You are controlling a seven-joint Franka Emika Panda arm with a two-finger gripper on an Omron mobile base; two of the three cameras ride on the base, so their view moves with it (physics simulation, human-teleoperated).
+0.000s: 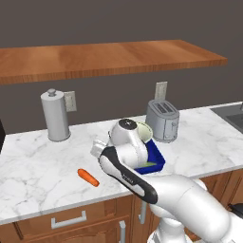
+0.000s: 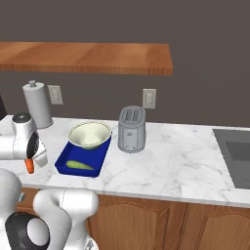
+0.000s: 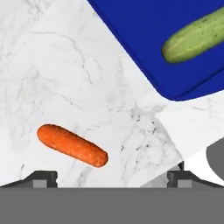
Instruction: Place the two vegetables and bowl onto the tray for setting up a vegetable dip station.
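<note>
The orange carrot (image 3: pixel 72 145) lies on the white marble counter (image 3: pixel 65 65), left of the blue tray (image 3: pixel 144 35). The green cucumber (image 3: pixel 194 36) lies inside the tray. My gripper (image 3: pixel 111 179) hangs open well above the counter, its fingertips (image 3: pixel 43 178) spread wide with nothing between them. The carrot sits just ahead of them, nearer the left tip. From the right base view the hand hides part of the carrot (image 2: pixel 30 166). The pale bowl (image 2: pixel 90 135) stands at the far end of the tray (image 2: pixel 66 156), behind the cucumber (image 2: pixel 79 165). My arm covers part of the bowl (image 1: pixel 144 129).
A grey toaster (image 2: pixel 131 129) stands right of the bowl near the wall. A paper towel holder (image 1: pixel 55 115) stands at the back left. A sink (image 2: pixel 239 156) is set into the counter far right. A wooden shelf (image 1: pixel 109 57) hangs overhead.
</note>
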